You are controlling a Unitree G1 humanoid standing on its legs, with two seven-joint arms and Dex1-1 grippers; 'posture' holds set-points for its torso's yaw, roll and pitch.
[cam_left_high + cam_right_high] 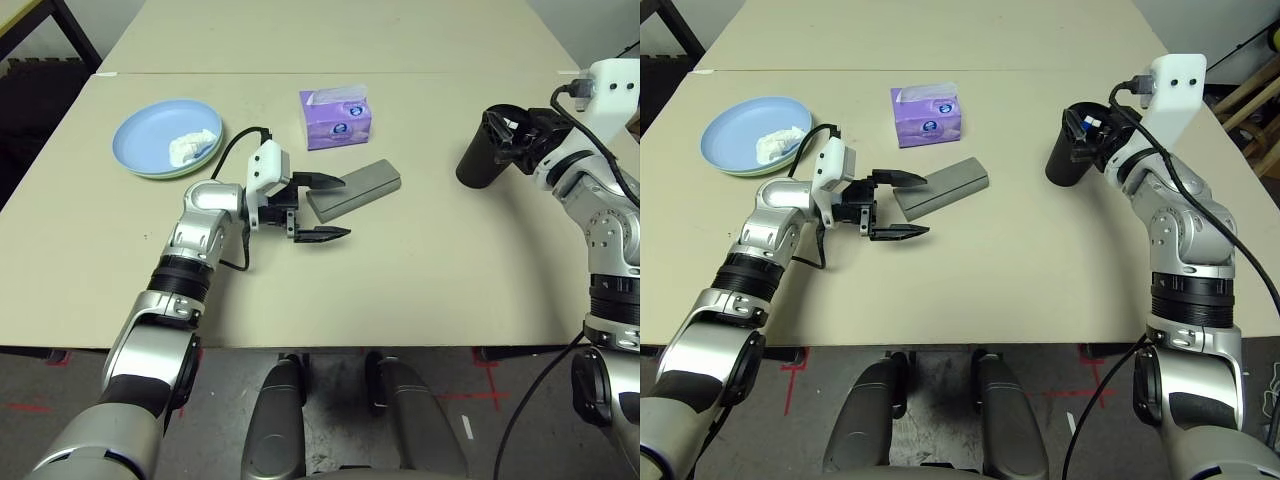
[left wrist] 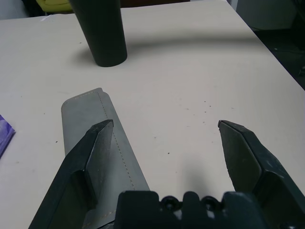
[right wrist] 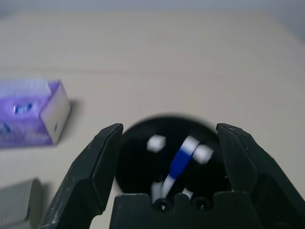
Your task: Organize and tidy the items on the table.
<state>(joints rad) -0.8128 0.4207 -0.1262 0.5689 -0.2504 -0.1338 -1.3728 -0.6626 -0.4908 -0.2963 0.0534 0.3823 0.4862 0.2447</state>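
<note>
My left gripper [image 1: 325,208] hovers open low over the table [image 1: 430,270], one finger above the near end of the grey glasses case [image 1: 356,187] and the other over bare tabletop. The purple tissue box [image 1: 336,118] stands just beyond the case. At far left the light blue plate [image 1: 160,135] rests on the pale green plate [image 1: 178,172], with the crumpled white tissue [image 1: 193,147] on it. My right gripper [image 1: 510,130] is open around the rim of the black cup [image 1: 479,160], which holds white and blue pens [image 3: 181,160]. The sunglasses are out of view.
The table's seam [image 1: 420,72] runs behind the tissue box. Dark table legs and flooring [image 1: 40,80] lie beyond the left edge. Bare tabletop stretches between the case and the cup and along the front edge.
</note>
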